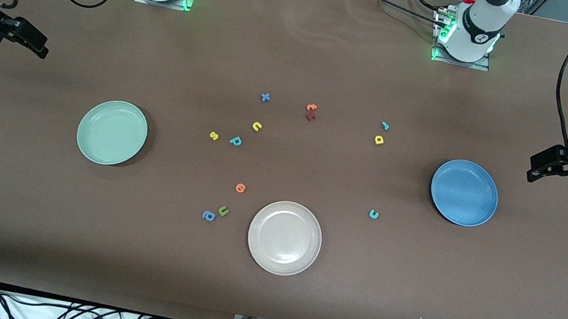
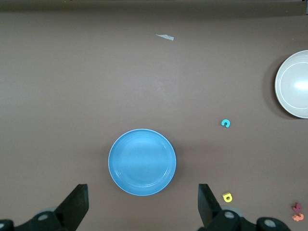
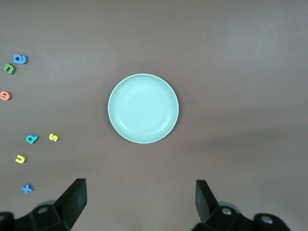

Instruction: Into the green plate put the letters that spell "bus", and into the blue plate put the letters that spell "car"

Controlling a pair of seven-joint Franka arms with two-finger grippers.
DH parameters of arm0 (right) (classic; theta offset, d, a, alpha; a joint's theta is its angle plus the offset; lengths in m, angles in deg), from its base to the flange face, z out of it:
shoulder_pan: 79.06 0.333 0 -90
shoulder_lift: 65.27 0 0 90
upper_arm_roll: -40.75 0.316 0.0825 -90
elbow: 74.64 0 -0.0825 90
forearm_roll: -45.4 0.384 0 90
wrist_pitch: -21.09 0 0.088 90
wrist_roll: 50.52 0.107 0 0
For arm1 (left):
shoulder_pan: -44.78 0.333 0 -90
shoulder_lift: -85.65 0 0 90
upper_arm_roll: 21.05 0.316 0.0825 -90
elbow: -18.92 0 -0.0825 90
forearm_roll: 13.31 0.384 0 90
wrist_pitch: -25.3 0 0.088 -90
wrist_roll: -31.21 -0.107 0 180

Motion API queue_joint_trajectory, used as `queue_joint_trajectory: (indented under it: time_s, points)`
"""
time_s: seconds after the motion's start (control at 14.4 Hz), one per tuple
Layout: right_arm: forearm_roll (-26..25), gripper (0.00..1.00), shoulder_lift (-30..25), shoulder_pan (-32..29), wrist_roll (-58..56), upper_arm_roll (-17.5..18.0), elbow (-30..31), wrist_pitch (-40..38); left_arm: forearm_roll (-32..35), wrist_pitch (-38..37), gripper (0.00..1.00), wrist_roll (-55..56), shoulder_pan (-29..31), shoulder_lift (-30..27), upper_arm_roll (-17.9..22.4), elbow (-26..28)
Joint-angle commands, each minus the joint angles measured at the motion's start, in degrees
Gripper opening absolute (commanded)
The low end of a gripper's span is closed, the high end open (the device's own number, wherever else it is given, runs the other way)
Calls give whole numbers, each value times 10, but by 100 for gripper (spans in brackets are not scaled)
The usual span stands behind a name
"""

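Front view: round blue plate (image 1: 464, 192), empty

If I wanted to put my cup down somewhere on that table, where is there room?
Bare cloth lies between the beige plate and the table's near edge, and between the robots' bases and the letters. The letters between the green plate and the blue plate crowd the middle.

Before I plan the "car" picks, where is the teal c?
In the front view the teal c lies alone on the brown table, between the beige plate and the blue plate, nearer the front camera than the yellow a.
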Motion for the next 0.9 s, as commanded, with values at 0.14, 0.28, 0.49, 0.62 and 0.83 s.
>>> queue_joint_trajectory:
  time_s: [0.14,0.28,0.49,0.62,0.83]
  points:
    - [4,100,-2,0,-6,4,-10,-15,3,-11,100,-16,4,-2,0,-2]
    - [3,100,-2,0,-5,4,-11,-23,3,-11,100,-16,4,-2,0,-2]
    - [2,100,-2,0,-5,5,-11,-23,3,-11,100,-16,4,-2,0,-2]
    - [2,100,-2,0,-5,5,-11,-25,3,-11,100,-16,4,-2,0,-2]
    - [2,100,-2,0,-5,5,-11,-25,3,-11,100,-16,4,-2,0,-1]
